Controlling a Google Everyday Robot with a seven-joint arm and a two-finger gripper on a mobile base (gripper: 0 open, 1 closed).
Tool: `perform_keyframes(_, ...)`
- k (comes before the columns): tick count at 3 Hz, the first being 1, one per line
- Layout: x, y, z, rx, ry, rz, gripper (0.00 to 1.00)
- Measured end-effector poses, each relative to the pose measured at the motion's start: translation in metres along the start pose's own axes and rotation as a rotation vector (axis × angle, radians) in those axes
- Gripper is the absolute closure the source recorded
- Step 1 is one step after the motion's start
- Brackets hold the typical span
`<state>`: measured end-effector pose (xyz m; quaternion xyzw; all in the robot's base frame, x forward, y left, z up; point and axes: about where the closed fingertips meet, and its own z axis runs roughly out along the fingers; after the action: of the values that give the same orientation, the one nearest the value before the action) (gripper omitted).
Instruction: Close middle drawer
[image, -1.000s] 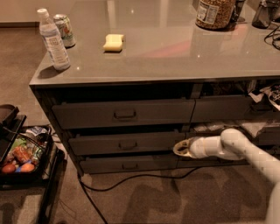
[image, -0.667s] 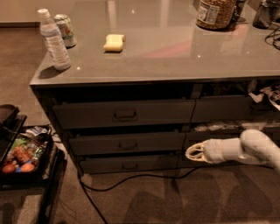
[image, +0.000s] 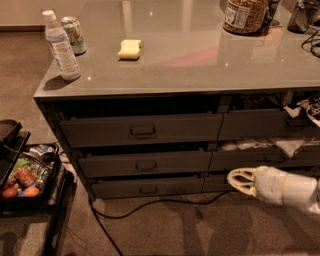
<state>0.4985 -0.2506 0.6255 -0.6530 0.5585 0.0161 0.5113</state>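
Note:
The middle drawer (image: 145, 164) is the dark grey front with a small central pull handle (image: 145, 165), between the taller top drawer (image: 142, 130) and the slimmer bottom drawer (image: 147, 188). Its front stands about in line with the other two; none of its inner walls or rim show. My gripper (image: 235, 180), pale on a white arm (image: 285, 189), points left. In the picture it hangs low at the right, beside the drawer's right end and a little below it, apart from the front, holding nothing that I can see.
On the grey counter (image: 200, 60) stand a water bottle (image: 60, 47), a can (image: 74, 35), a yellow sponge (image: 130, 49) and a jar (image: 245, 15). A black cable (image: 150, 204) runs over the carpet. A black cart with snacks (image: 25, 182) stands at the left. Cluttered open compartments (image: 300, 120) are at the right.
My gripper has drawn back to the right and up, away from the right end of the middle drawer's front. The drawer fronts look unchanged.

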Motion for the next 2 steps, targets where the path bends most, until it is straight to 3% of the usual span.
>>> perform_keyframes(1, -0.033, 0.036, 0.006, 0.161, -0.03, 0.04, 1.0)
perform_keyframes(2, -0.045, 0.06, 0.011, 0.209, -0.021, 0.028, 1.0)
